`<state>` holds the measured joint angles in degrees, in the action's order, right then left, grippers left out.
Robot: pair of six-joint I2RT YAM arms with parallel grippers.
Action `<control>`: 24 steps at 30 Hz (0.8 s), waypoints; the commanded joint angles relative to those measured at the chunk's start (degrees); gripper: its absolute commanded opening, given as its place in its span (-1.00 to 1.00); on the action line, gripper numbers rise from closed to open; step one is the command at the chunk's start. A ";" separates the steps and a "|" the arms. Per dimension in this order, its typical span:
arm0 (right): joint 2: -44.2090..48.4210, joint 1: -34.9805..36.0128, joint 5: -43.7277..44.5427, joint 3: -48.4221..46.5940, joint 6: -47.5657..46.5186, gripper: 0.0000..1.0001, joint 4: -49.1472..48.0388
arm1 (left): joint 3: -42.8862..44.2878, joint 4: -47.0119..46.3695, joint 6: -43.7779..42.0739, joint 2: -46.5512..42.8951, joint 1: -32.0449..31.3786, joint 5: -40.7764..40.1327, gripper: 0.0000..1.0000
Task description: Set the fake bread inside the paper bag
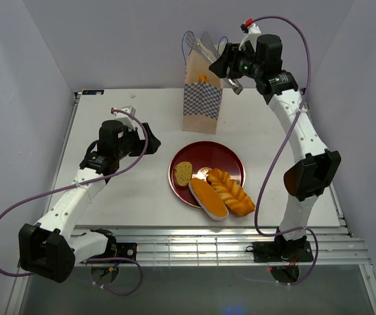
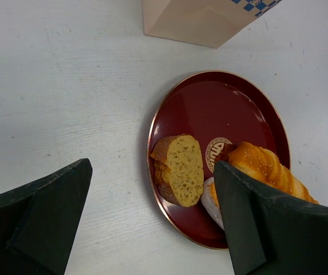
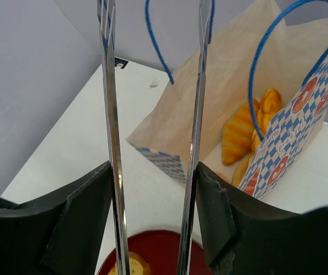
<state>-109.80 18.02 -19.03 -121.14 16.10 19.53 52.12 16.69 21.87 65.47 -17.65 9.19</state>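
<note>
The paper bag (image 1: pixel 201 98) stands upright at the back of the table, with several tan bread pieces (image 3: pixel 238 134) inside it. On the dark red plate (image 1: pixel 222 157) lie a braided loaf (image 1: pixel 230 190), an oval roll (image 1: pixel 208 198) and a cut slice (image 1: pixel 183 173). My right gripper (image 1: pixel 220 65) holds metal tongs (image 1: pixel 204 49), whose two arms (image 3: pixel 111 143) are spread and empty above the bag's mouth. My left gripper (image 1: pixel 151 146) is open and empty, hovering left of the plate. In the left wrist view the slice (image 2: pixel 181 169) lies between its fingers.
The white table (image 1: pixel 122 197) ends at a metal rail along its near edge. Grey walls close in the back and both sides. The bag's blue handles (image 3: pixel 267 51) stand up near the tongs.
</note>
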 commanded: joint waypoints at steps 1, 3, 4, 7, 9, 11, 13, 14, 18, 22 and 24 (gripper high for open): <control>6.78 0.17 -4.61 2.39 -0.63 0.24 -3.36 | 1.67 -0.60 -0.51 -1.40 -0.02 -1.45 0.96; 9.24 0.61 -5.23 3.89 -0.89 0.24 -3.62 | 1.67 -0.60 -0.60 -1.66 -0.02 -1.98 0.96; 10.03 0.70 -5.14 5.38 -1.07 0.23 -3.62 | 1.58 -0.69 -0.86 -1.66 -0.10 -1.81 0.90; 13.64 1.31 -5.41 7.93 -1.77 0.24 -3.01 | 1.67 -0.78 -1.04 -1.75 -0.02 -1.45 0.75; 17.05 2.02 -5.23 11.79 -2.21 0.24 -2.66 | 1.67 -0.69 -1.13 -1.49 -0.02 -2.07 0.79; 21.44 3.07 -4.80 17.04 -2.74 0.24 -2.74 | 1.67 -0.52 -1.30 -1.49 -0.02 -2.77 0.81; 24.70 4.03 -4.27 21.54 -2.30 0.23 -3.62 | 1.85 -0.08 -1.48 -1.49 -0.02 -4.17 0.82; 28.03 5.69 -4.09 23.82 -2.73 0.23 -3.79 | 1.93 0.01 -1.56 -1.58 -0.02 -5.49 0.85; 35.85 9.82 -1.02 36.99 -3.18 0.23 -3.45 | 1.93 0.36 -1.92 -2.28 -0.10 -7.34 0.96; 43.78 13.00 0.83 48.35 -2.21 0.23 -3.71 | 1.85 0.36 -2.18 -2.98 -0.02 -8.31 0.96; 47.72 14.14 2.23 51.95 -1.95 0.23 -2.83 | 1.85 0.45 -2.27 -3.33 -0.02 -8.31 0.96</control>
<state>-66.48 31.24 -19.73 -72.64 14.06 18.20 52.12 16.78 20.40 64.45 -17.65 2.26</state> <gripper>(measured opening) 0.616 0.979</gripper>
